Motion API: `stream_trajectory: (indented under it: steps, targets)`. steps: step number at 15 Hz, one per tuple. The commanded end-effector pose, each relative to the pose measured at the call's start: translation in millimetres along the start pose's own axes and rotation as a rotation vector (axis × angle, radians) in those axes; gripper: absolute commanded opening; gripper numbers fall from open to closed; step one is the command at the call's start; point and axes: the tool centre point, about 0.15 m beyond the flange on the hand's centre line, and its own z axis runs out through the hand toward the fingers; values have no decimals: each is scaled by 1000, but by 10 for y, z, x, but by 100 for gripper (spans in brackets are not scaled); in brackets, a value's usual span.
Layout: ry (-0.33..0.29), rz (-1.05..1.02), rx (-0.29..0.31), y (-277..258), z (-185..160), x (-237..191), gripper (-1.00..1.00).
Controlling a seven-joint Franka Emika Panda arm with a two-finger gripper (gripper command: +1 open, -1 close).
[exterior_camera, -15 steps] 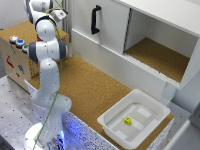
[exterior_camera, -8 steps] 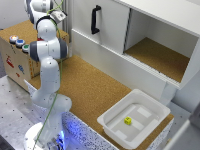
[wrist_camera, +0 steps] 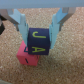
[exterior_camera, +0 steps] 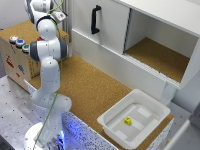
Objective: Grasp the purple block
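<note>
In the wrist view the purple block [wrist_camera: 40, 42], dark with light letters on its face, sits between my two pale blue fingers [wrist_camera: 23, 22]. My gripper [wrist_camera: 41, 31] is shut on it, one finger against each side. A pink block [wrist_camera: 27, 56] lies just under and beside the purple one on the cork surface. In the exterior view my gripper [exterior_camera: 59, 15] is high at the back on the exterior view's left, next to the white cabinet. The blocks are hidden in that view.
A white cabinet with a black handle [exterior_camera: 95, 19] and an open compartment [exterior_camera: 157, 55] runs along the back. A wooden box [exterior_camera: 15, 57] with coloured buttons stands at the exterior view's left. A white bin [exterior_camera: 111, 125] holding a small yellow block [exterior_camera: 128, 120] sits at the front.
</note>
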Motion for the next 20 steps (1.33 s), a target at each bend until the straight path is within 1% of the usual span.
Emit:
stream_trajectory:
  steps: [1,4,8,10,16,18,20]
  targets:
    - [-72,92,-4,184,-409,-99,-100]
    - [-30,192,-29,146,-466,-300,-100]
    - [32,386,-31,-38,-358,-713,-100]
    - [63,495,-44,-156,-348,-956,-100]
    - [95,799,-57,-653,-183,-1644,-100]
    - [116,917,-49,-862,-96,-1850,-100]
    - [107,1014,-29,-1052,-26,-2011,-100]
